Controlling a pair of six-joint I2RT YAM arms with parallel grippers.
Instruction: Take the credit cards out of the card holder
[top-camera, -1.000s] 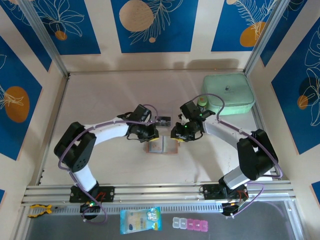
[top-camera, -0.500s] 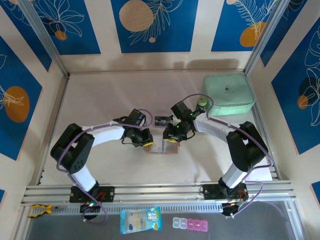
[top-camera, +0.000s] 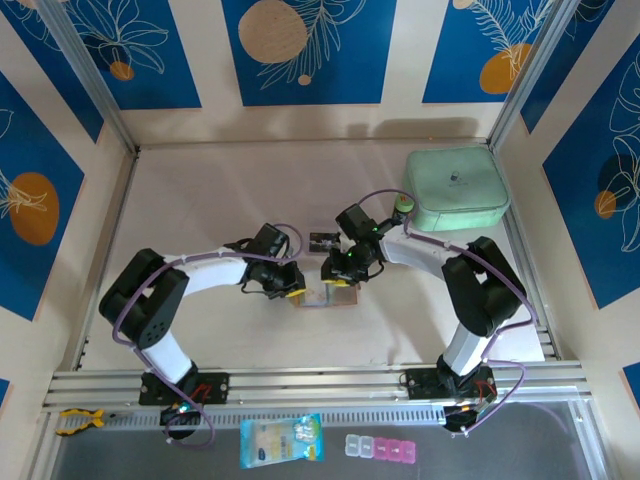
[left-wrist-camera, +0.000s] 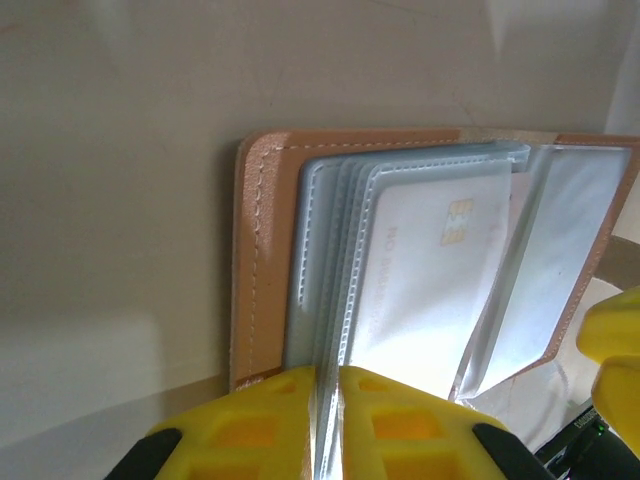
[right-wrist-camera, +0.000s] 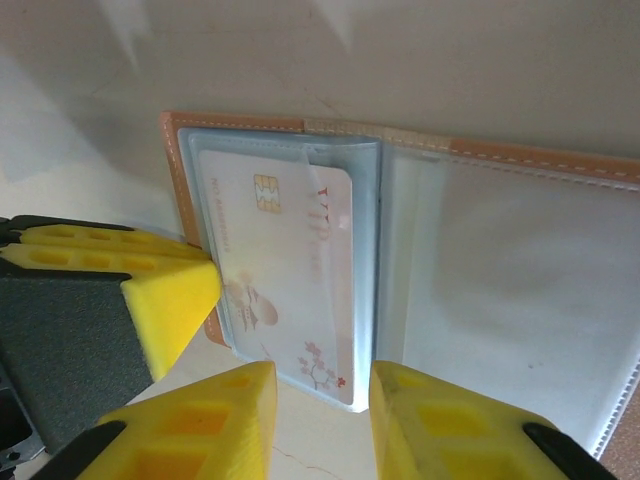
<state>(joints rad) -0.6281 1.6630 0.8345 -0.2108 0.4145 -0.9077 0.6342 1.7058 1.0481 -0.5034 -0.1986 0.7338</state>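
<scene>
Left jaws clamp a card holder (left-wrist-camera: 248, 260) sleeve — right jaws apart — card (right-wrist-camera: 285, 270) print illegible.

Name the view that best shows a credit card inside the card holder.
Right wrist: a white credit card lies flat in its clear sleeve, chip and print visible. Left wrist shows a glare-washed, angled chip card. From top external the card holder is small, its cards unreadable.

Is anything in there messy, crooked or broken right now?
Nothing looks spilled or broken. The card holder lies open on the table, its clear sleeves fanned up where the left gripper pinches them; the right gripper is open at its edge. One dark card lies loose just beyond it.
</scene>
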